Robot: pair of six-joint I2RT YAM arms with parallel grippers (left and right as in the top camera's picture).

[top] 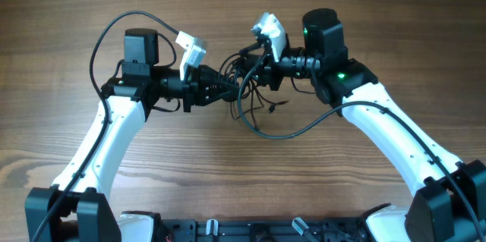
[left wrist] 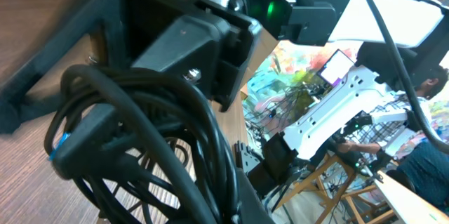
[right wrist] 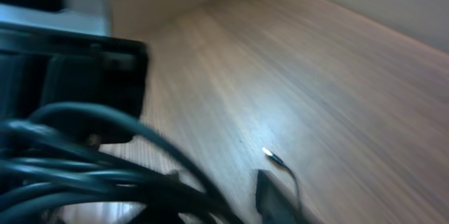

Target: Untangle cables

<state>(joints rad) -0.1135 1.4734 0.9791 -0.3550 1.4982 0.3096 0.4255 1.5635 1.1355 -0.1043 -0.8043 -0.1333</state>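
Jaws of the left gripper (top: 226, 90) are closed tight, pinching into the knot of thin black flexible cables (top: 241, 75). The left wrist view shows those cords (left wrist: 175, 112) bunched in thick arcs right across its fingers. Facing it from the other side, the right gripper (top: 262, 69) is pushed into the same knot and touches it. Its wrist view is blurred and shows a sheaf of cords (right wrist: 105, 178) crossing the lower left, so I cannot tell whether its jaws stand apart or together. The knot hangs between the two grippers over the middle of the brown wood-grain table (top: 76, 14), about halfway between the left and right edges and somewhat nearer the far edge than the near one. From the knot a loose loop drops toward the near edge and hangs above the surface. A short end with a small plug (top: 278, 103) sticks out just beside the loop, on its right. In the right wrist view another cord end with a bright metal tip (right wrist: 271, 155) hangs above the wood. Each gripper carries a white block, one on the far-edge side of the left gripper (top: 191, 48) and one on the far-edge side of the right (top: 269, 28). A thicker black wire (left wrist: 390, 38) runs along the white right arm, apart from the tangle, and a green light (top: 339, 75) glows on that arm.
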